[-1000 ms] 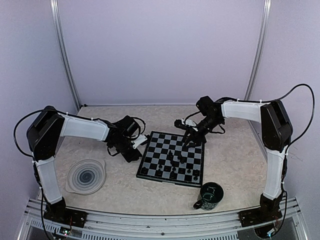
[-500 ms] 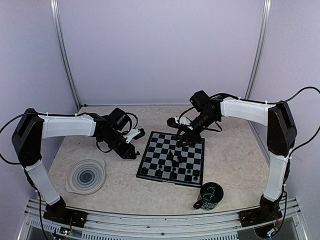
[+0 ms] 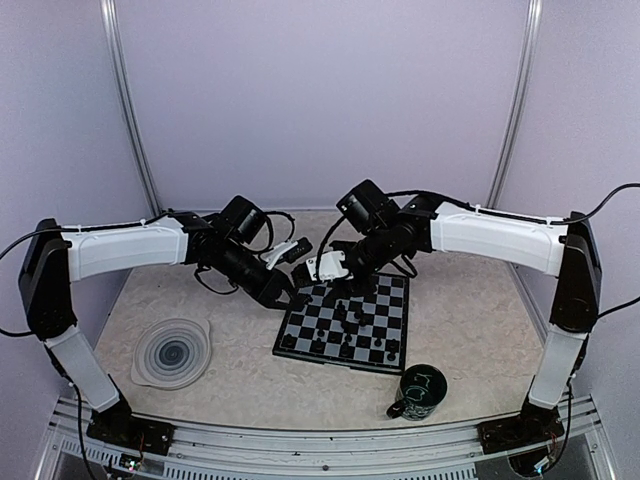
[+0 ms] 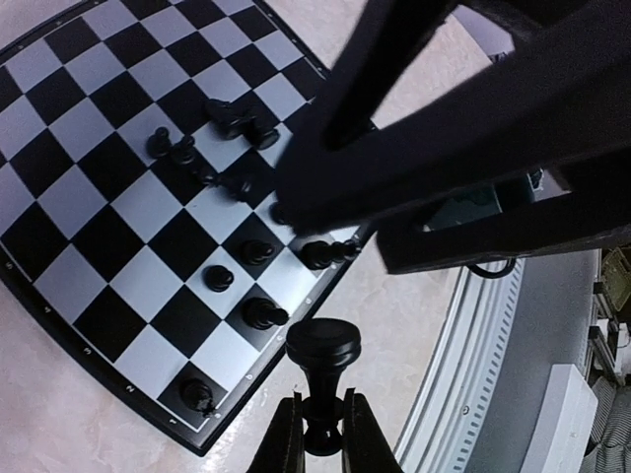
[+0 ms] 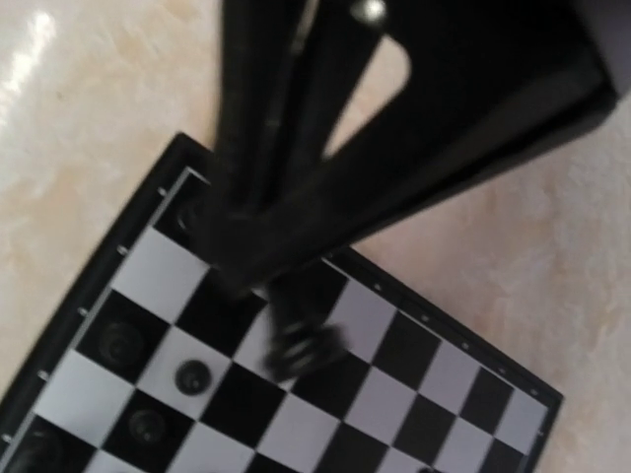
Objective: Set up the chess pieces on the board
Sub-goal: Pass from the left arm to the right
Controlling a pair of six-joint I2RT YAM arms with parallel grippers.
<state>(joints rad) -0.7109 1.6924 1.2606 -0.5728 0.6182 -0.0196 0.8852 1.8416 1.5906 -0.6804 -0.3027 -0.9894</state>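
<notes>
Left claw (image 4: 317, 434) clenched on a chess piece (image 4: 323, 353), stem up-frame; board (image 4: 99, 197) lies upper left. Right claw (image 3: 338, 278) blurred, grip unclear.

The left arm (image 3: 125, 250) and the right arm (image 3: 495, 235) reach in. Their jaws come close together by the far left corner of the board (image 3: 385, 300). Little black chess pieces (image 3: 362, 320) stand on it. A green mug (image 3: 418, 393) and a grey plate (image 3: 172, 352) sit on the desk (image 3: 250, 380).

Pale marks on the mug (image 3: 418, 393), perhaps lettering, cannot be read.
</notes>
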